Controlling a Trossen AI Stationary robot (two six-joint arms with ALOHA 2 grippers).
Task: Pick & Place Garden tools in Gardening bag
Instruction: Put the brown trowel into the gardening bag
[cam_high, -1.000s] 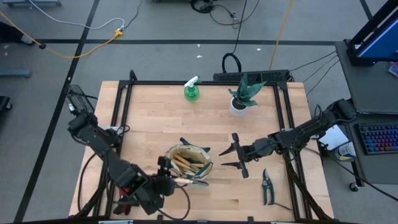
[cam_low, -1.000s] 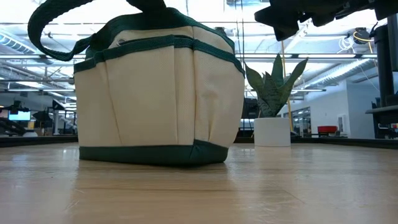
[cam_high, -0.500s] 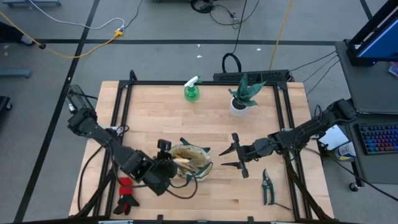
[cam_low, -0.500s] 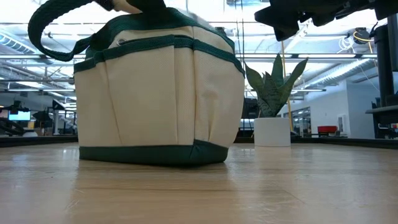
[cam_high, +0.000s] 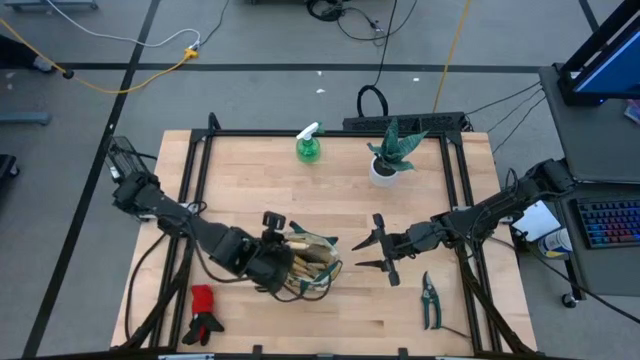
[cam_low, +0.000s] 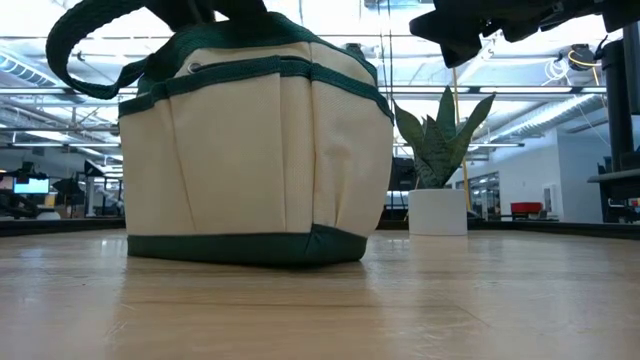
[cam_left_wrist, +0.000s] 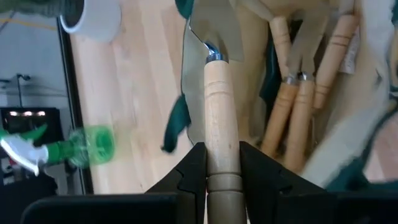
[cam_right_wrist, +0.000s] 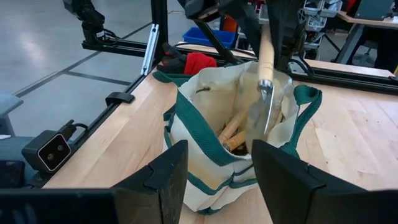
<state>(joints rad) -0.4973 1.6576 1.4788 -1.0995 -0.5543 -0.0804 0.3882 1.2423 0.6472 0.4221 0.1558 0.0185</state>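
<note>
Trowel (cam_left_wrist: 214, 37) hangs blade-down over the gardening bag (cam_high: 305, 262), lower centre of the high view, clamped by your left gripper (cam_left_wrist: 216, 163). Lower it inside, then release. Right gripper (cam_high: 372, 250) waits open, right of the bag.

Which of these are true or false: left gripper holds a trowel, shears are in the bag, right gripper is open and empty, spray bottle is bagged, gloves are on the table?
1. Left gripper holds a trowel over the bag. True.
2. Shears are in the bag. False: they lie on the table.
3. Right gripper is open and empty. True.
4. Spray bottle is bagged. False: it stands beside the plant.
5. Gloves are on the table. True.
</note>
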